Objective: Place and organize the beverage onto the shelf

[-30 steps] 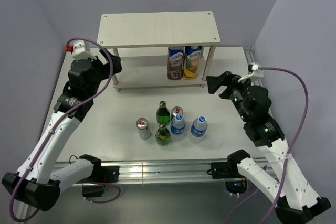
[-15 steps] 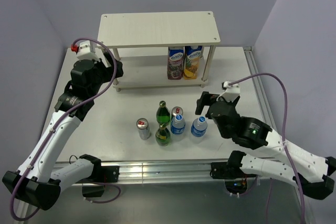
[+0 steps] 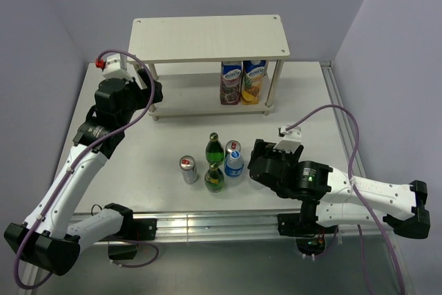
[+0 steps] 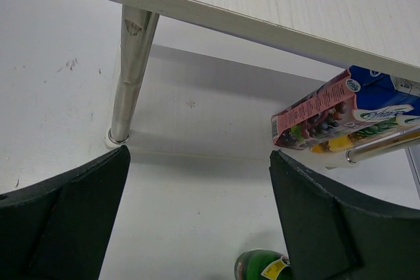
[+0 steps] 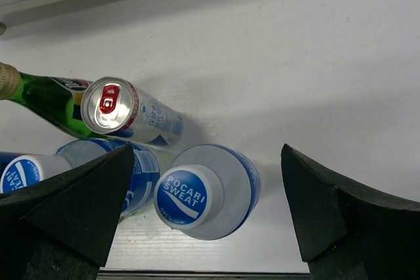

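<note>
**Right tool spread over Pocari bottle; 2 cartons on shelf**

Right tool hangs low over the drinks cluster mid-worktop. Its fingers are spread wide either side of the Pocari Sweat bottle, w/o touching it. The bottle stands upright, blue-and-white cap up.

Just beside it in the wrist view are a silver can w/ red tab, a green bottle and a 2nd blue-capped bottle. In the top view the arm hides the Pocari bottle. A front green bottle and a 2nd can show there, left of the tool.

The shelf stands at the worktop's rear. Two juice cartons sit side by side on its lower tier, right end.

Left tool hovers near the shelf's left end, close to a leg. Its fingers are spread, holding nothing. A pale board fills the top of its wrist view; can't tell which tier.
</note>
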### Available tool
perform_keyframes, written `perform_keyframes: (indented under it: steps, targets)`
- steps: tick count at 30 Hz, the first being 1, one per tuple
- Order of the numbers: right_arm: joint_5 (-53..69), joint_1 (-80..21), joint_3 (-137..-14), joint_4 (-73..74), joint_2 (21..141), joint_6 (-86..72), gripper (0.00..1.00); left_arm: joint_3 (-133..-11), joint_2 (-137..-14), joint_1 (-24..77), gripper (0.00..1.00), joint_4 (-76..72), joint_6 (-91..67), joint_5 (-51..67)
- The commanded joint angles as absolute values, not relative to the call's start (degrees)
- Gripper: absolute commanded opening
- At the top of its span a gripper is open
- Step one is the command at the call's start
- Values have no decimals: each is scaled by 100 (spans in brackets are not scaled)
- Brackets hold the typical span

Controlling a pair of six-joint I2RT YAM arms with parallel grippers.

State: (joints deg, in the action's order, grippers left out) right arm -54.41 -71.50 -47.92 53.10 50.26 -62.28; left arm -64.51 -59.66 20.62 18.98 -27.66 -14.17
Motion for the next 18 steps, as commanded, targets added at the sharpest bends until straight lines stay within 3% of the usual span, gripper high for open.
perform_keyframes:
  steps: [1, 18]
  targets:
    - [-5573, -7207, -4676, 5580, 4948, -6934, 100, -6469, -5977, 2065, 94, 1907, -2663, -1301]
    - [-5677, -7901, -3666, 5416, 5528, -8437, 100, -6442, -5994, 2109, 93, 1933, -2663, -1309]
